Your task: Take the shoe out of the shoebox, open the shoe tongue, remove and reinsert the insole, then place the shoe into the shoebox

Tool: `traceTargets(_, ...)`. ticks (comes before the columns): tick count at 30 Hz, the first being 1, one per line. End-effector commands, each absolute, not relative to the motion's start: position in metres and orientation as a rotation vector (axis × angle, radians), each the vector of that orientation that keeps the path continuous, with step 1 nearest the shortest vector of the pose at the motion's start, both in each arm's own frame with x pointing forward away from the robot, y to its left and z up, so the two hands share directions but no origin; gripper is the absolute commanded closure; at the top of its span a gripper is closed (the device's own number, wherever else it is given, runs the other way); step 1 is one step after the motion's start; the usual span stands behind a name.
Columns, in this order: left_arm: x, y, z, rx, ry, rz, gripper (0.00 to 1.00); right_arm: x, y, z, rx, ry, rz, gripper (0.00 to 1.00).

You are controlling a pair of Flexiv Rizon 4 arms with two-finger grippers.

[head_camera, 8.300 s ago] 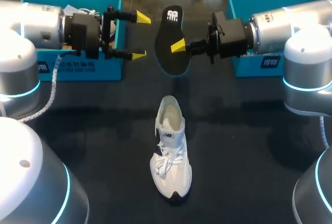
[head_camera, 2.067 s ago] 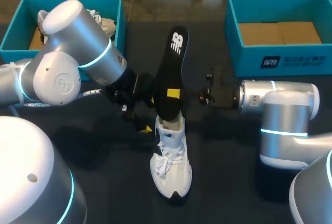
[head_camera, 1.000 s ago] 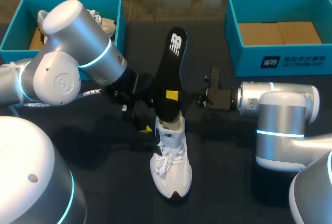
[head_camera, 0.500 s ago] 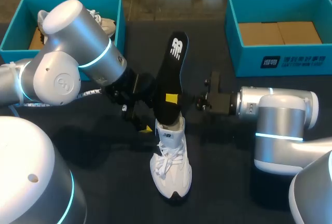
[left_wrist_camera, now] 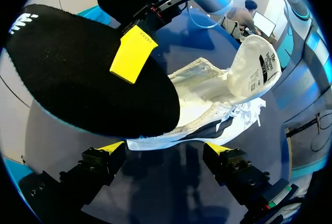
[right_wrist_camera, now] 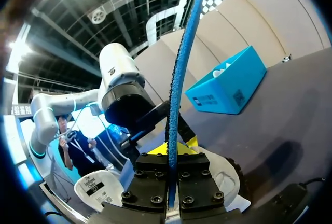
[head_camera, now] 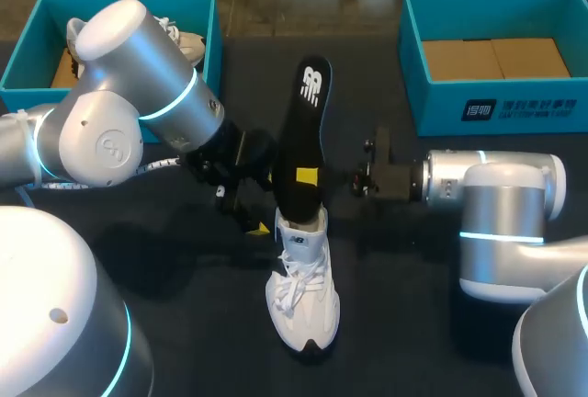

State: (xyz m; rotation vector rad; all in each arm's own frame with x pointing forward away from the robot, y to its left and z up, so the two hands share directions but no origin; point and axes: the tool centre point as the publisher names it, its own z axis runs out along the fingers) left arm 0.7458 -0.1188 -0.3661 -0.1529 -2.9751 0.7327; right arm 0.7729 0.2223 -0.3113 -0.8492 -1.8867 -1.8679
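Observation:
A white shoe [head_camera: 301,287] lies on the dark table, toe toward me, its tongue [left_wrist_camera: 257,66] pulled up. A black insole [head_camera: 301,135] stands nearly upright over the shoe, its lower end at the heel opening. My right gripper [head_camera: 307,176] is shut on the insole's middle, and the right wrist view shows the blue-edged insole [right_wrist_camera: 179,79] edge-on between its fingers. My left gripper [left_wrist_camera: 165,149] stands open just beside the shoe's [left_wrist_camera: 228,94] heel and under the insole [left_wrist_camera: 78,73], touching neither.
A teal box [head_camera: 37,29] at the back left holds another white shoe [head_camera: 179,43]. A second teal box [head_camera: 496,112] at the back right shows a cardboard floor. My left arm's elbow [head_camera: 138,66] bulks over the left part of the table.
My right gripper has lowered the insole slightly toward the shoe's opening. The left arm has come down toward the shoe; the shoe has not moved.

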Motion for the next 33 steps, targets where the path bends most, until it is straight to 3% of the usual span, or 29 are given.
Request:
traceTargets(1, 0.745, -0.119, -0.367, -0.153, -2.977, 0.734, 0.0, 0.778, 0.218, -0.317, -0.788, -1.882, -1.822, 1.0)
traceTargets(33, 0.745, -0.119, -0.367, -0.153, -2.977, 0.734, 0.0, 0.729, 0.231, -0.343, -0.82, -1.865, -1.812, 1.0)
